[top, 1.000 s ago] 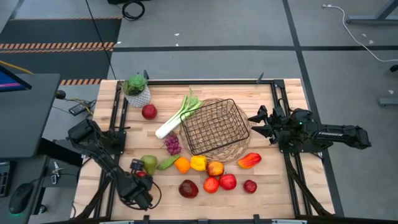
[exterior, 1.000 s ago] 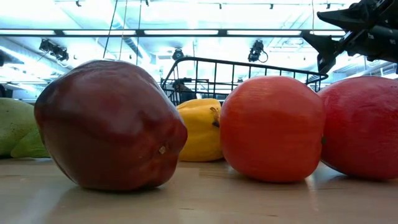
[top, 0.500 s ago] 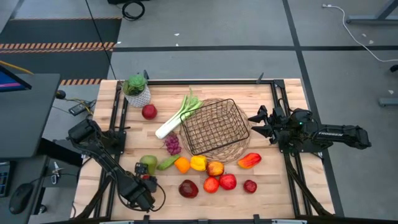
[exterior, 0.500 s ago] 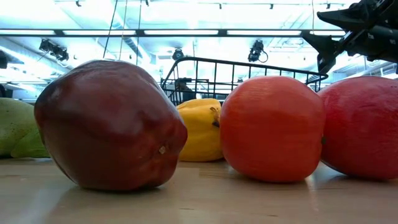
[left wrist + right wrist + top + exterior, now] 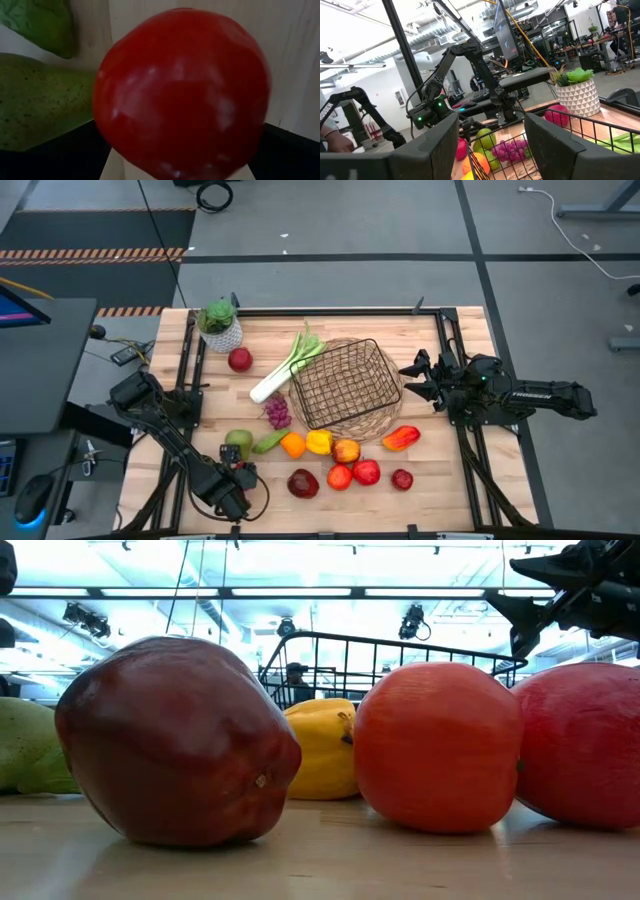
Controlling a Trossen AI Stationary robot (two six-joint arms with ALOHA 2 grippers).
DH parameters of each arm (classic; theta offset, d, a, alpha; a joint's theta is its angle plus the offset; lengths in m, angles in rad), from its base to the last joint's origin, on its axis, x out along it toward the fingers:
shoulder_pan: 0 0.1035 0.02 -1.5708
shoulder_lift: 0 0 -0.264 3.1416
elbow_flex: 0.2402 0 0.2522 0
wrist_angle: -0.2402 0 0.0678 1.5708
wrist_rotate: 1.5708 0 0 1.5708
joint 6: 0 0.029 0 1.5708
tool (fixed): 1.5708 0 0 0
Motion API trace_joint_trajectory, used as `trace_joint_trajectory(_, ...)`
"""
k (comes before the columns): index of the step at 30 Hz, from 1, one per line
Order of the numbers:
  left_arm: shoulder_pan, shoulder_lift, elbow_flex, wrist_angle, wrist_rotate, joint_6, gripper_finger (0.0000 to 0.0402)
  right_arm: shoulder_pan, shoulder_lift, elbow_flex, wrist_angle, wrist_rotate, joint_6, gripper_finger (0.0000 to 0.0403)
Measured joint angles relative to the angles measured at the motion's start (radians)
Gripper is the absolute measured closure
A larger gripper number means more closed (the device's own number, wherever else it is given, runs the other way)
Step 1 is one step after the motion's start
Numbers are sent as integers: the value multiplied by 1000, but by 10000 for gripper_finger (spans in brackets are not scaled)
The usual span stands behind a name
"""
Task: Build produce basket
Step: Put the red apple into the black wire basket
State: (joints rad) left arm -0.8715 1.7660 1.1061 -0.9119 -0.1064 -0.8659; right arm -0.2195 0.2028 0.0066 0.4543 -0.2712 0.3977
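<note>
Jaws of my left gripper [image 5: 236, 471] stand spread wide around a small glossy red apple [image 5: 182, 92], which fills the left wrist view between the two dark fingers; I cannot tell whether the pads touch its skin. That gripper sits low at about seven o'clock on the pale wooden table [image 5: 440, 490], its arm folded along the left rail. Just beside the apple lies a speckled green pear [image 5: 239, 443].

Toward six o'clock runs a loose cluster of produce: a dark red apple [image 5: 303, 483], an orange-red apple [image 5: 339, 476], a bright red apple [image 5: 366, 472], a small dark red fruit [image 5: 402, 479], then a smooth yellow pepper [image 5: 319, 442] and an orange fruit [image 5: 292, 445].

At the centre sits the dark wire-mesh basket [image 5: 345, 385] on its round woven wicker base, nothing inside it. Purple grapes [image 5: 276, 412] and a long white-green leek [image 5: 286, 366] lie at its nine o'clock side.

My right gripper [image 5: 410, 381] hovers at three o'clock, fingers partly parted and holding nothing, arm stretched level from the right rail, tips just beside the basket rim.
</note>
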Motion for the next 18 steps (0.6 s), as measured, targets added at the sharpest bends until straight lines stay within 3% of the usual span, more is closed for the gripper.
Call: trace_joint_trajectory(18, 0, 0, 0, -1, -14, -48, 67, 0, 0, 0, 0, 0, 0, 172)
